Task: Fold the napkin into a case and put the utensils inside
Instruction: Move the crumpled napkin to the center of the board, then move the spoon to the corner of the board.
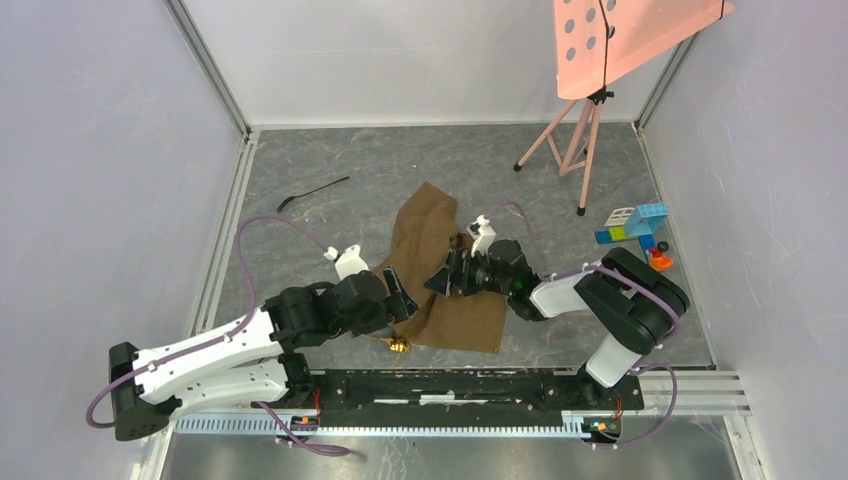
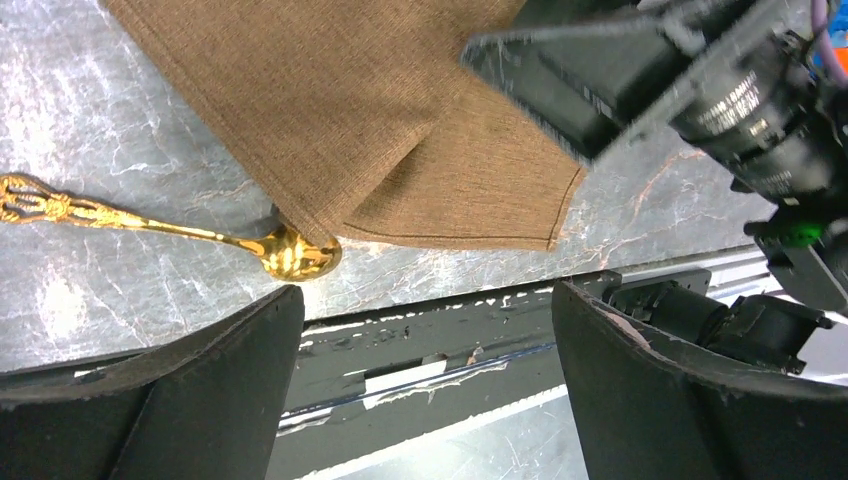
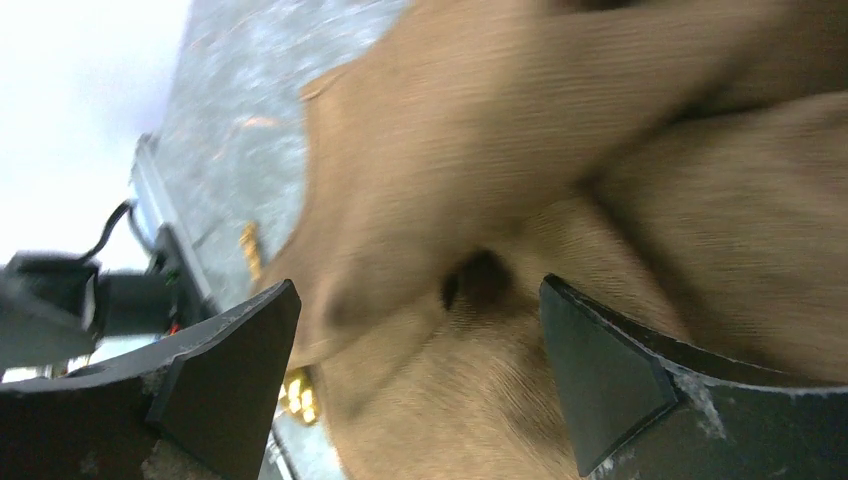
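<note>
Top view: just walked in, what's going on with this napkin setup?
Both arms are at the brown napkin, which lies partly folded in the middle of the table. The left gripper is open at the cloth's near edge, and the right gripper is open just over the cloth. Neither holds anything. The gold spoon lies on the table with its bowl at the cloth's near edge. The black utensil lies apart at the far left. Neither utensil is tucked inside yet.
</note>
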`<state>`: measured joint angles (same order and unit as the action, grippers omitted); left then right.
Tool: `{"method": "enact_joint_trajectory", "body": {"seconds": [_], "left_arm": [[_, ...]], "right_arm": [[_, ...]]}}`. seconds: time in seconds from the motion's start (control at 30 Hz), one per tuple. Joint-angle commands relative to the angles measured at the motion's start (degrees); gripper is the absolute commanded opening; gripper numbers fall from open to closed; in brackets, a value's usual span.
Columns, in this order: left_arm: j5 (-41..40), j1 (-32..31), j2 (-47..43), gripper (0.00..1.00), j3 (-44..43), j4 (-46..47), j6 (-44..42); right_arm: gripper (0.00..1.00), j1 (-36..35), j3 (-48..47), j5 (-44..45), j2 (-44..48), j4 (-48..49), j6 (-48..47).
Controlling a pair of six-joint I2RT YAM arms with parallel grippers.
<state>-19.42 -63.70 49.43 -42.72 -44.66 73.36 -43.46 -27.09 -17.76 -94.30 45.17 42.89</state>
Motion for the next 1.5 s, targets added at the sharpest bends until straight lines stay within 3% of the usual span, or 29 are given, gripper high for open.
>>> {"method": "enact_joint_trajectory", "body": {"seconds": [0.0,0.2,0.4,0.67,0.97,1.13,1.47], "left_arm": [[1.26,1.39,0.7,1.0,0.76,4.72,-6.22],[11.12,3.47,12.75,1.0,1.39,9.87,-2.66],[17.99,3.37,22.37,0.99,4.96,18.33,7.62],[14.9,3.59,23.03,0.98,8.09,17.01,17.85],[11.37,4.72,17.76,1.0,10.22,9.81,18.94],[14.74,13.18,12.92,0.98,17.54,16.8,15.8],[16.25,38.98,16.02,0.8,17.88,23.99,-0.37]], "right_arm": [[0.97,7.29,-1.04,6.49,-1.4,-5.94,2.13],[0.98,17.74,4.06,14.77,4.28,-15.66,0.69],[0.98,18.71,4.29,18.81,8.84,-17.42,-2.4],[0.98,18.73,7.49,16.73,9.96,-12.24,-2.32],[0.98,18.71,7.73,14.17,8.35,-10.01,-1.87],[0.98,18.74,8.22,14.24,9.08,-9.6,-2.06],[0.98,18.57,8.91,13.3,9.22,-8.0,-2.25]]}}
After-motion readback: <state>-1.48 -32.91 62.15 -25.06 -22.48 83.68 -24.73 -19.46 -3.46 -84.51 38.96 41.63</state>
